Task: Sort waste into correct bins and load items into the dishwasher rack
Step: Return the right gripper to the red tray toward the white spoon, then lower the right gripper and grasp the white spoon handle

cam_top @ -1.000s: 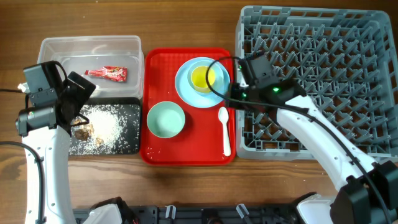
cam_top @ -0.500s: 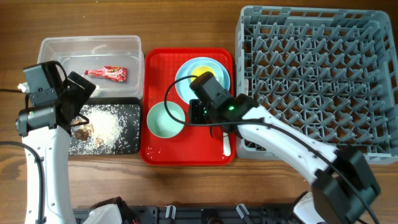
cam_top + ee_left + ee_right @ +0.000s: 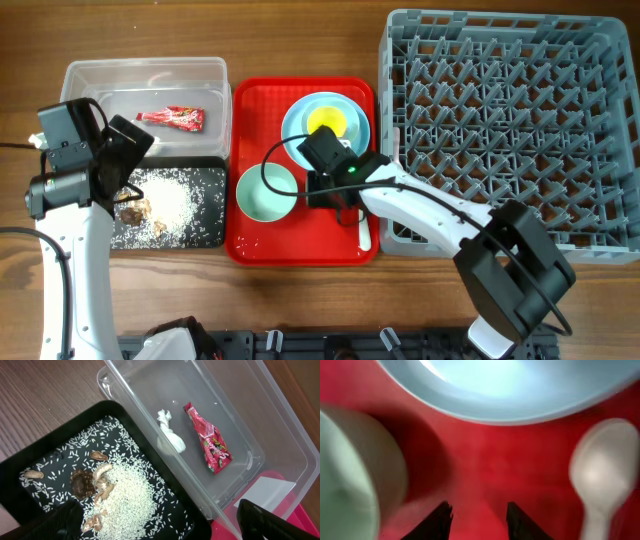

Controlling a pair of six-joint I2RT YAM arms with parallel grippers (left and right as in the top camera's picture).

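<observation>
Right end effector (image 3: 479, 508) — fingers parted, nothing between them, low over the red tray (image 3: 490, 465). White spoon (image 3: 596, 476) lies just to its right. The mint-green bowl (image 3: 350, 485) is just left and the light-blue plate (image 3: 510, 390) is on the far side. Spoon's long axis runs far-to-near, bowl end far. Judgement: shift right and close across the handle. Left end effector (image 3: 160, 527) — spread open over the black tray (image 3: 172, 505), well apart, so the right arm is nearer.

Just a big flat red tray (image 3: 255, 110) sitting in the middle of a brown wooden tabletop (image 3: 300, 40), grain running side to side. The tray's got rounded corners and a low raised rim. Up close its surface (image 3: 510, 460) looks glossy and blurry.
</observation>
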